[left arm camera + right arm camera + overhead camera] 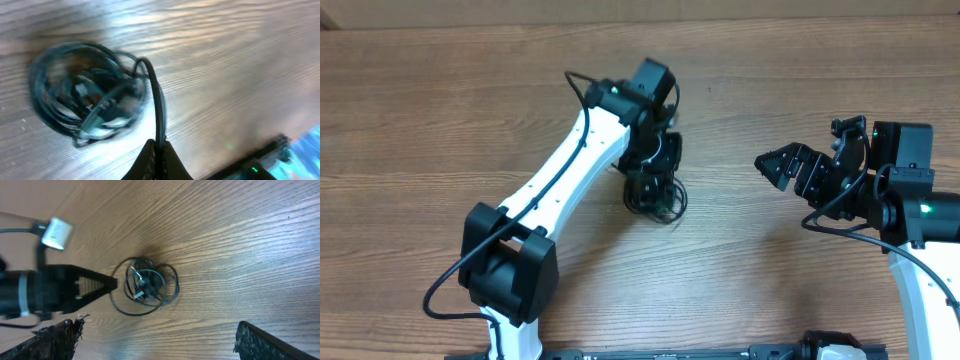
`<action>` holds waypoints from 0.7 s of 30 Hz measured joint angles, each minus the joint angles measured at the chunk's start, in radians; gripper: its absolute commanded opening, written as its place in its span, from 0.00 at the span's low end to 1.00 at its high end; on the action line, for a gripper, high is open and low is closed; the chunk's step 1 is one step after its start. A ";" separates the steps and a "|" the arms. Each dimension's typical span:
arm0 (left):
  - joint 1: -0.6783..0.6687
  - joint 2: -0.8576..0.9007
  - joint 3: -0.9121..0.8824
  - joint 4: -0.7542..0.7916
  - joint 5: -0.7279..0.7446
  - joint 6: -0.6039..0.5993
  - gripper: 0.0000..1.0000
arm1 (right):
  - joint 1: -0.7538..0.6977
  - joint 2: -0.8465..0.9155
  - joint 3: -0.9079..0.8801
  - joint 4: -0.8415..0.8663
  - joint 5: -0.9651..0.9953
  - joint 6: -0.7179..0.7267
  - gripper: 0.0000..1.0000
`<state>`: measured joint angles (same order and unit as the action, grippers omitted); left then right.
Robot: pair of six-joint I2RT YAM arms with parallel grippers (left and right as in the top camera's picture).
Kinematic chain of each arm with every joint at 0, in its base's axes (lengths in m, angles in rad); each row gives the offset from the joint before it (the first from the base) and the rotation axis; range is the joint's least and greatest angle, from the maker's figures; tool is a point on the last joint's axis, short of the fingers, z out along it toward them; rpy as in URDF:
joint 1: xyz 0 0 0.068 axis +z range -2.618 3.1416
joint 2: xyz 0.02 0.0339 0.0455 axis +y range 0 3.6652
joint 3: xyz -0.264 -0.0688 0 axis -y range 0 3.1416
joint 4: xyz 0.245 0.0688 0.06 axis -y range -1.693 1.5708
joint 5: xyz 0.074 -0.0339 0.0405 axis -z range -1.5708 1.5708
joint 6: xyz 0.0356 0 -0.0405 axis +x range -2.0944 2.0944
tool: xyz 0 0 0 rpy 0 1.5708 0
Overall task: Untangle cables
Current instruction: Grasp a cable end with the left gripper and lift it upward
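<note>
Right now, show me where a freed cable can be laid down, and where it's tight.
Bare table lies left of the left arm, and between the cables and the open right hand. The near side in front of the knot is also free. It is crowded at the knot itself, where the left hand pinches a strand.

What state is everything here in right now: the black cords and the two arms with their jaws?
cables: wound into one knot, lying on the table, not yet untangled.
left arm: jaws shut, pinching one strand at the edge of the knot.
right arm: jaws wide open, holding nothing, off to the side of the knot.
</note>
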<state>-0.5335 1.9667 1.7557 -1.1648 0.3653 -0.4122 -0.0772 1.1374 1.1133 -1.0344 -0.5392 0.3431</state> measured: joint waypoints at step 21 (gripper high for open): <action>-0.002 0.002 0.491 -0.215 0.209 0.046 0.04 | 0.000 0.004 0.000 0.002 0.008 0.000 1.00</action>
<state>-0.5354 1.9686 2.2471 -1.3800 0.5747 -0.3660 -0.0772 1.1412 1.1133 -1.0325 -0.5316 0.3431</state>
